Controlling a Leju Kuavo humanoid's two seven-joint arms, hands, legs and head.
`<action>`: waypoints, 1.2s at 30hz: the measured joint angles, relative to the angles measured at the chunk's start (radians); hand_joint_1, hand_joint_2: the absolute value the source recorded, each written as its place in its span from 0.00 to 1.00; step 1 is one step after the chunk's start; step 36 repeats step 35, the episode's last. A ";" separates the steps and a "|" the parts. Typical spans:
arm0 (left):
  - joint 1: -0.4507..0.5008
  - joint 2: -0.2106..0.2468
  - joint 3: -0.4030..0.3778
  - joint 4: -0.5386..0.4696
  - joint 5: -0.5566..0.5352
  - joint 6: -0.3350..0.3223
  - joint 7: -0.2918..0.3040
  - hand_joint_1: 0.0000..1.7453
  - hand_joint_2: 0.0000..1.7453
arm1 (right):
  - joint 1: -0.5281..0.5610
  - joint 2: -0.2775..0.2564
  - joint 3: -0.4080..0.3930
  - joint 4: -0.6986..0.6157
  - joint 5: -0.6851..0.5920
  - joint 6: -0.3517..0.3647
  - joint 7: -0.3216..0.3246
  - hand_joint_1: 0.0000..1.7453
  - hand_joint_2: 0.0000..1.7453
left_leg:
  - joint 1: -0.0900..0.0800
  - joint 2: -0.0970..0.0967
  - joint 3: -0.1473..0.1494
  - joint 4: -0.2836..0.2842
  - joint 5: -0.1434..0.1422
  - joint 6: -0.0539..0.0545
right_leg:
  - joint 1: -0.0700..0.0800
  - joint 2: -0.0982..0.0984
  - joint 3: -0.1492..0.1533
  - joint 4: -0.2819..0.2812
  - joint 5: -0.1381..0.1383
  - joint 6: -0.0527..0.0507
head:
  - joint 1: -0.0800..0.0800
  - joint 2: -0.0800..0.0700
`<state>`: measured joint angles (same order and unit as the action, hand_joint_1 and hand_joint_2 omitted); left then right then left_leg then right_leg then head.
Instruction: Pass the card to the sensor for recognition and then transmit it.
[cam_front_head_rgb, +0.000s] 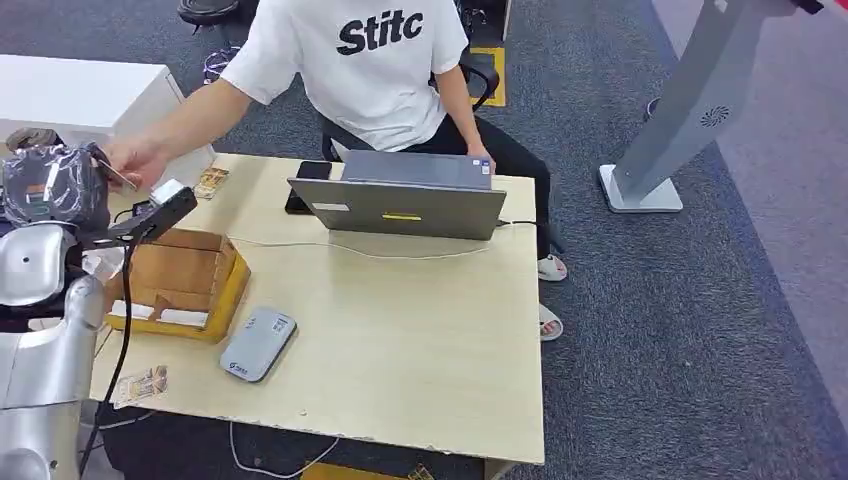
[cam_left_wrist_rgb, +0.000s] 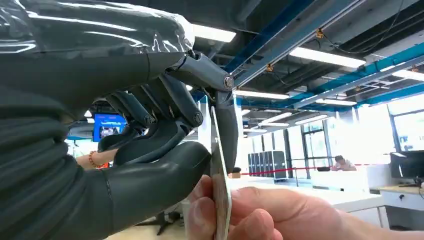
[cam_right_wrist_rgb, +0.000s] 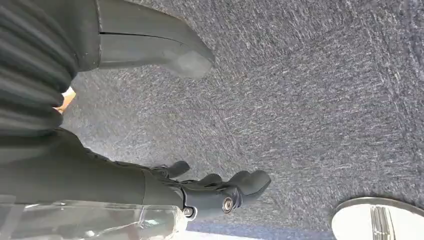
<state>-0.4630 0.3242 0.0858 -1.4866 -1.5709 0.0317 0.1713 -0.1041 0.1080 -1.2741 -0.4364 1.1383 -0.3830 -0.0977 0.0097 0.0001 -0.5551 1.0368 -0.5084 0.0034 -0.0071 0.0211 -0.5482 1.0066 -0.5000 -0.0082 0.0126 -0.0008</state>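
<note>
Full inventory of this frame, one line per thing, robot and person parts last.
Card: 1, pale, pinched by left hand, also held by person.
Sensor: 1, grey, table front left.
Laptop: 1, grey, table far side.
Phone: 1, black, beside laptop.
Box: 1, brown and yellow, table left.
Table: 1, light wood.
Stand: 1, grey, on carpet.
Person's hand: 1, at card.
Left hand: dark grey, raised.
Right hand: dark grey, over carpet, holds nothing.

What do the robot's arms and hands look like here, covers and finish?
The left arm is silver metal segments, with a black cable running beside it. The left hand has a grey ribbed cover, a thick grey thumb, darker jointed fingers with metal pins, and clear plastic wrap over its back. The right hand looks the same: grey ribbed cover, dark fingers, clear wrap.
</note>
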 joint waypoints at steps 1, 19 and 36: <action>0.000 -0.001 -0.001 0.000 0.000 0.000 0.000 1.00 1.00 | 0.000 0.000 0.000 0.000 0.000 0.000 0.000 0.00 1.00 | 0.000 0.000 0.000 0.000 0.000 0.000 | 0.000 0.000 0.000 0.000 0.000 0.000 | 0.000 0.000; 0.022 -0.055 0.002 -0.044 0.000 0.071 0.053 0.00 1.00 | 0.000 -0.002 0.000 0.008 0.015 0.005 0.004 0.00 1.00 | 0.000 0.000 0.000 0.000 0.000 0.000 | 0.000 0.000 0.001 0.000 0.000 0.000 | 0.000 0.000; 0.183 -0.300 0.231 -0.287 0.285 0.212 -0.308 0.00 1.00 | 0.006 -0.001 0.000 0.011 -0.007 0.006 0.019 0.00 1.00 | 0.000 0.001 -0.001 0.000 -0.001 0.001 | 0.000 0.001 0.000 0.000 0.000 0.000 | 0.000 0.000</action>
